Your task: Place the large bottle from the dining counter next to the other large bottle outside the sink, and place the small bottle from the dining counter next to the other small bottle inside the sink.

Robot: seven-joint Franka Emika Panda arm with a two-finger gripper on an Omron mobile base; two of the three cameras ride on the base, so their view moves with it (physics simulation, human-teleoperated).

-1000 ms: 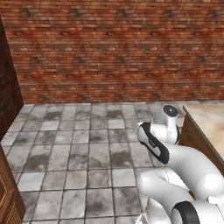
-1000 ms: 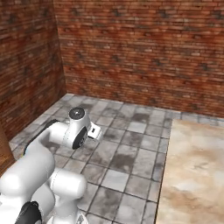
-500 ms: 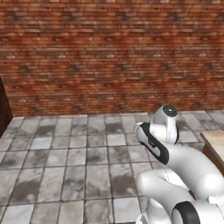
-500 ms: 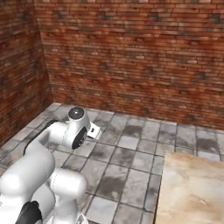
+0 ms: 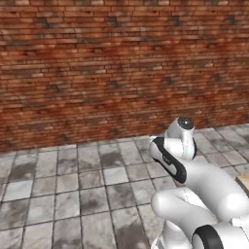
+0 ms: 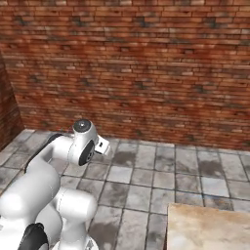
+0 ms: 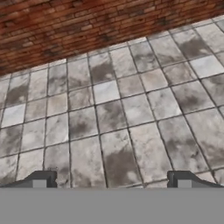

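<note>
My gripper hangs open over bare grey floor tiles, and nothing lies between its two dark fingertips. The white arm is folded in close above the base. A corner of the dining counter, beige marbled stone, shows at the lower right of the right base view. A sliver of the same counter touches the right edge of the left base view. Both bottles and the sink are out of view.
A red brick wall runs across the back of both base views. Grey stone floor tiles stretch from it to the base. A side brick wall meets it at the far left of the right base view.
The whole picture has shifted, so the base has moved. The brick wall now looms larger and the counter has slid toward the lower right edge. The arm keeps its folded pose.
</note>
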